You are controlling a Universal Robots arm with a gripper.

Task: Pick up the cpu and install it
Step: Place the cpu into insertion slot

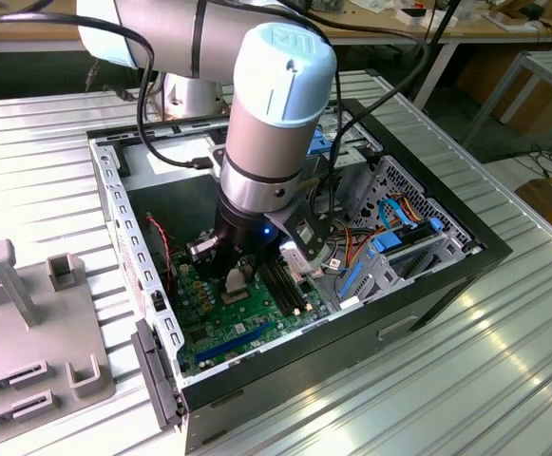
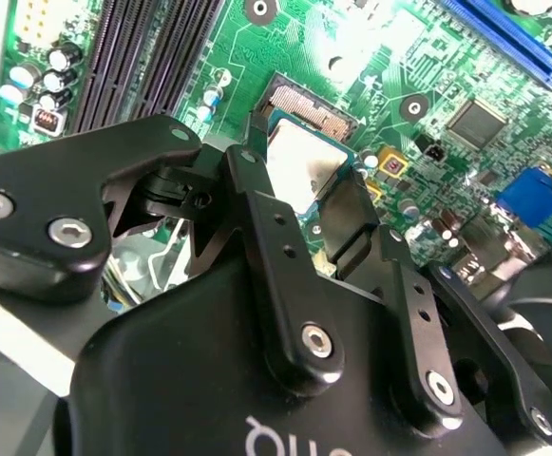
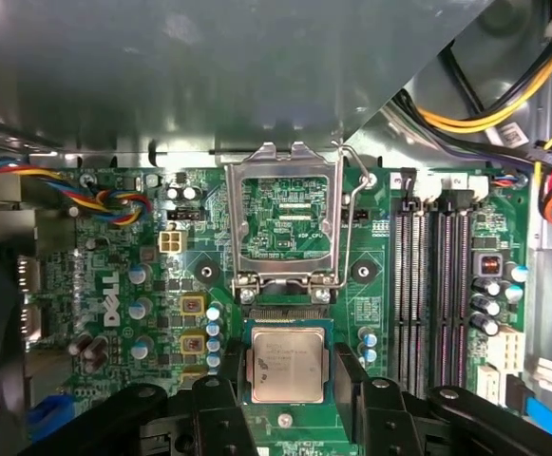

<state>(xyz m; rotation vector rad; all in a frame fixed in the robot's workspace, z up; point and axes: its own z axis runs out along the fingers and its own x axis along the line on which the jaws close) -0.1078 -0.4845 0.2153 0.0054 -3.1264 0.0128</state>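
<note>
Pincer [image 3: 288,376] clamped across two opposite edges of the small square grey-topped cpu [image 3: 285,364]. You hold it just above the open gold-pinned socket [image 2: 312,107], mid green motherboard [image 3: 209,258].

The arm [image 1: 276,114] reaches in from the far side of the exterior view. Its last big joint, w/ a pale blue cap on top, stands approx. upright. The wrist part [image 1: 256,190] under it points almost straight down, a small blue light on at its lower end. The black gripper [image 1: 240,281] hangs lowest. In both wrist views its two black fingers [image 2: 249,176] [image 3: 220,404] stand one on each side of the cpu [image 3: 287,364], tips against its edges, i.e. closed on it.
</note>
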